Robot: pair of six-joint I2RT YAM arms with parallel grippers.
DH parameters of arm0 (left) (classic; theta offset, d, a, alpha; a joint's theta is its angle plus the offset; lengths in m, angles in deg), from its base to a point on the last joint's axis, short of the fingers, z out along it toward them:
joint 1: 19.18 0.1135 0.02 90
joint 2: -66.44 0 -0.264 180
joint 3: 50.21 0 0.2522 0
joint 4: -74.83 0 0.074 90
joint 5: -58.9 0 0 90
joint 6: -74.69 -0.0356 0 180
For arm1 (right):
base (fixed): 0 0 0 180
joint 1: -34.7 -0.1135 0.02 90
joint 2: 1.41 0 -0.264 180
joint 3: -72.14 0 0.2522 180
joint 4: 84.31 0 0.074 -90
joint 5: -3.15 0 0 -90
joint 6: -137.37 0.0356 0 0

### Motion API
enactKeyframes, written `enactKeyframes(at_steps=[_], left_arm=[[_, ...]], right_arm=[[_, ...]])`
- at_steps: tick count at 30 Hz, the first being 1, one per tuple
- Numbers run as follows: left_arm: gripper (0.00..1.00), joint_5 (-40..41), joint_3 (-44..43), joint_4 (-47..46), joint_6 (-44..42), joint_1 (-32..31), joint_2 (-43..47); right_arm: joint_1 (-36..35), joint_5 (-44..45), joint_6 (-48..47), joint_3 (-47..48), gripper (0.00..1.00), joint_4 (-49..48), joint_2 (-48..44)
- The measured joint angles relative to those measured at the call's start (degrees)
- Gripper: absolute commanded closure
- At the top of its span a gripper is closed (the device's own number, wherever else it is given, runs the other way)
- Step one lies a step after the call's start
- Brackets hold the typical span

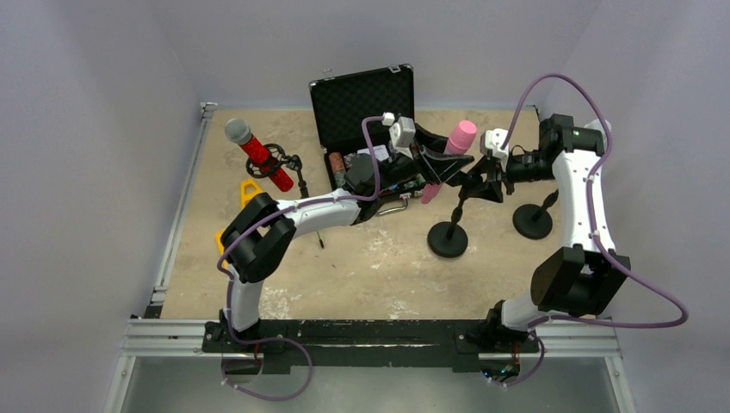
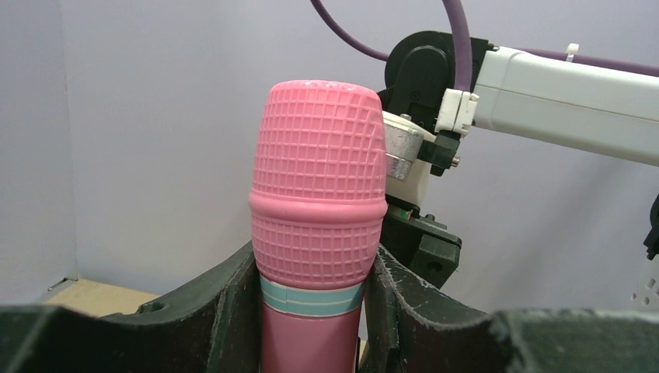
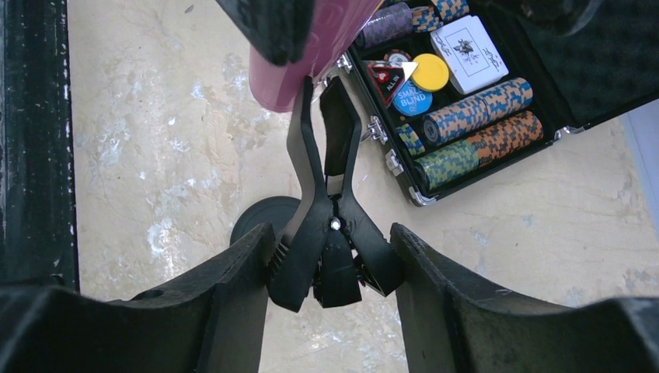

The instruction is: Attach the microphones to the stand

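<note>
Two claws share this job. My left claw (image 2: 311,268) is clenched on the pink mic (image 2: 319,179) just below its head. It holds the mic tilted in the air above the worktop (image 1: 361,258), tail pointing down toward the stand (image 1: 448,239). My right claw (image 3: 330,252) grips the handles of the stand's clip (image 3: 322,194), with fingers (image 3: 233,295) pressed against either side. The clip's prongs are nearly shut at their tips, and the mic's tail is right at their mouth. It does not yet sit between them. I judge the step in hand to be seating the pink mic in the clip. Next, my right should squeeze the prongs open and my left push the tail between them. Only then should my right ease off so the clip bites, since letting go early would leave it pinching nothing. The red mic (image 1: 258,157) is well apart, over on my left side of the worktop.
</note>
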Motion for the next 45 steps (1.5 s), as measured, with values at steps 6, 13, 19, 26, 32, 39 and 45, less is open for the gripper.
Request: enactKeyframes(at_steps=[6, 13, 19, 26, 32, 39, 45], left_arm=[[1.0, 0.0, 0.0, -1.16, 1.09, -0.02, -0.2], [1.0, -0.02, 0.0, -1.55, 1.29, -0.07, -0.87], [1.0, -0.02, 0.0, -2.01, 1.29, -0.07, -1.2], [1.0, -0.02, 0.11, -3.3, 1.29, -0.44, -2.16], [1.0, 0.04, 2.99, -4.9, 0.96, -0.46, -2.12], [1.0, 1.84, 7.21, -4.7, -0.74, -0.37, 0.57], [1.0, 2.71, 13.42, -3.23, -3.41, 0.63, 8.46]], right_arm=[[0.04, 1.46, 1.53, 0.74, 0.34, 0.17, 0.04], [0.04, 4.39, 2.21, 0.96, 0.38, 0.9, 0.04], [0.04, 5.57, 2.36, 0.96, 0.61, 1.11, 0.04], [0.04, 5.18, 2.99, 0.92, 0.85, 1.44, 0.04], [0.15, 5.18, 4.0, 0.72, 0.52, 1.18, 0.04], [0.42, 5.53, 6.23, 1.11, 0.31, 1.09, 0.04], [0.85, 7.52, 6.32, 3.23, 0.4, 1.03, 0.04]])
